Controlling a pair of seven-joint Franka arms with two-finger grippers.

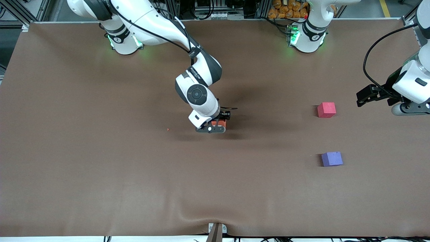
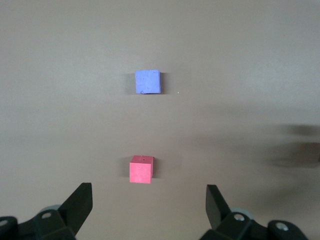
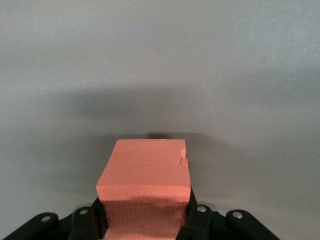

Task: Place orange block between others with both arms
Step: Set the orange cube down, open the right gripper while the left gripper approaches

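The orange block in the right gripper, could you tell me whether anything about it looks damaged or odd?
Yes: in the right wrist view the orange block, between the right gripper's fingers, has a small notch in one upper edge, as if a bit of foam were chipped. A tiny orange speck lies on the table nearby.

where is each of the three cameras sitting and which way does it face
Front view: high across the table, facing both arm bases; shows right gripper on the orange block.
Left wrist view: on the left arm, facing the pinkish-red cube and purple-blue cube; its open left gripper shows.
Right wrist view: on the right arm, facing the block.
Front and left wrist share both cubes.
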